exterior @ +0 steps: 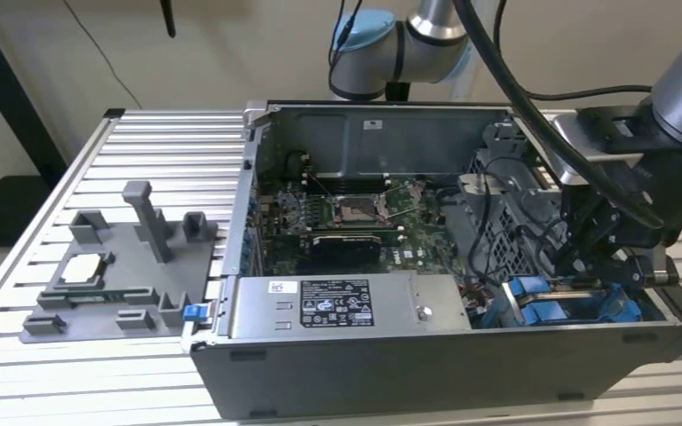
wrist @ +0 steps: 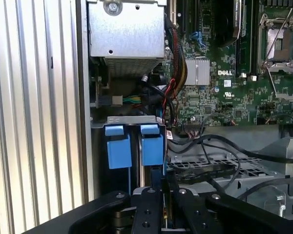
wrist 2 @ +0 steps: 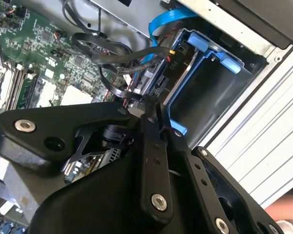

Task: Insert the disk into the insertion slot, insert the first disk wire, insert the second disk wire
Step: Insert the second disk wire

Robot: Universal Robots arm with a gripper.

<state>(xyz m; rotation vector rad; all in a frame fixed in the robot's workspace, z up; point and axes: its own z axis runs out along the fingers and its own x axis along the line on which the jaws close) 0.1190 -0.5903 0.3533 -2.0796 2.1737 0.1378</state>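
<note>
So the disk (wrist 2: pixel 154 82) can be made out in the second wrist view as a silver-grey edge seated in the insertion slot (wrist 2: pixel 203 90), the blue-railed bay in the corner of the open computer case (exterior: pixel 436 373). Its connector end is turned toward the inside of the case. In the first wrist view two blue tabs (wrist: pixel 118 146) are seen side by side at the bay's mouth.

The gripper (wrist 2: pixel 151 105) is parked right at that connector end, down inside the case. Its jaws are drawn narrow, with just a slim gap left. What's pinched in there, if anything, can't be told. It's also seen in the exterior view (exterior: pixel 578 275), lowered over the bay.

A bundle of black cables (wrist 2: pixel 117 53) is looped just beside the gripper tip, and a plug with red and yellow wires (wrist 2: pixel 172 52) is sat against the slot. A flat blue ribbon cable (wrist 2: pixel 171 19) is curved over nearby.

Deeper in the case the green motherboard (exterior: pixel 341 209) is laid flat. The grey power supply box (exterior: pixel 341 306) is mounted along the case's near wall. Outside the case, a grey fixture (exterior: pixel 116 266) is rested on the slatted table (exterior: pixel 139 142).
</note>
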